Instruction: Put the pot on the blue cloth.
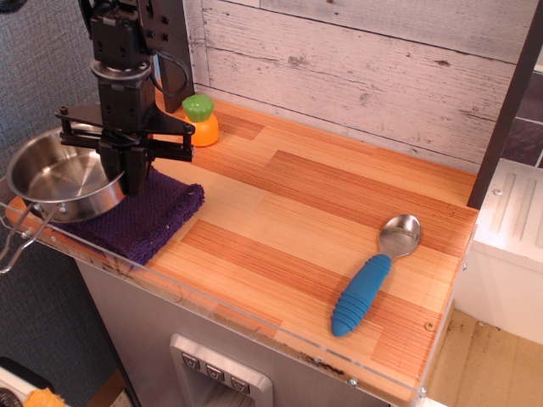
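Observation:
The shiny steel pot hangs at the far left of the counter, its wire loop handle sticking out past the front-left edge. My black gripper comes down from above and is shut on the pot's right rim. The dark purple-blue cloth lies under and to the right of the pot; its left part is hidden behind the pot. Whether the pot's base touches the cloth I cannot tell.
An orange toy with a green top stands behind the gripper near the plank wall. A blue-handled metal spoon lies at the right. A clear acrylic rim runs along the wooden counter's front edge.

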### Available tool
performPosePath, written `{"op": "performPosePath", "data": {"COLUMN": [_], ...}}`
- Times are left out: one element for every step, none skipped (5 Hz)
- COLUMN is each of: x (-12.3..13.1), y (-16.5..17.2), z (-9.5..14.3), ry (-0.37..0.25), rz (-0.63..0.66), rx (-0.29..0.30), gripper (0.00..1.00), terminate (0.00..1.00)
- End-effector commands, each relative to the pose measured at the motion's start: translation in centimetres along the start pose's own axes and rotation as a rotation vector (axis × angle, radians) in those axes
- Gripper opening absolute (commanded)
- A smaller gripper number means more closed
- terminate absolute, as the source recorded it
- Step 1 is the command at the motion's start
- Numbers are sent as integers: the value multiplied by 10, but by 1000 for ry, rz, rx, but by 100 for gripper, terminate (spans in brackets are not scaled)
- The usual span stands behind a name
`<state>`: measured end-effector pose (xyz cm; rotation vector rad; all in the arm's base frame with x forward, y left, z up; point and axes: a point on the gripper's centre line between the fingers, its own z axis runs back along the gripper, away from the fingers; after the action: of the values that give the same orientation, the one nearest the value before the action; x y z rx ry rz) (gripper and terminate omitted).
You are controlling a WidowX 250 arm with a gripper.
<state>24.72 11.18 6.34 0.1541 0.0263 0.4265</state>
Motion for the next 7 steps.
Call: {"op": "performPosePath", "data": {"x": [12, 26, 31, 26, 27, 35, 40], "y": [-4, -19, -29, -33, -39, -48, -53], "z": [13, 24, 33, 62, 94, 100, 96], "ry": [-85, -136, -160, -193, -265, -269, -248], "rz": [33, 7, -14, -57, -165, -323, -430], "rx": [-60, -101, -136, -160, -250, -314, -310], "gripper": [100, 100, 100, 100, 100, 100, 100], "terminate": [0, 0, 0, 0, 0, 0, 0]}}
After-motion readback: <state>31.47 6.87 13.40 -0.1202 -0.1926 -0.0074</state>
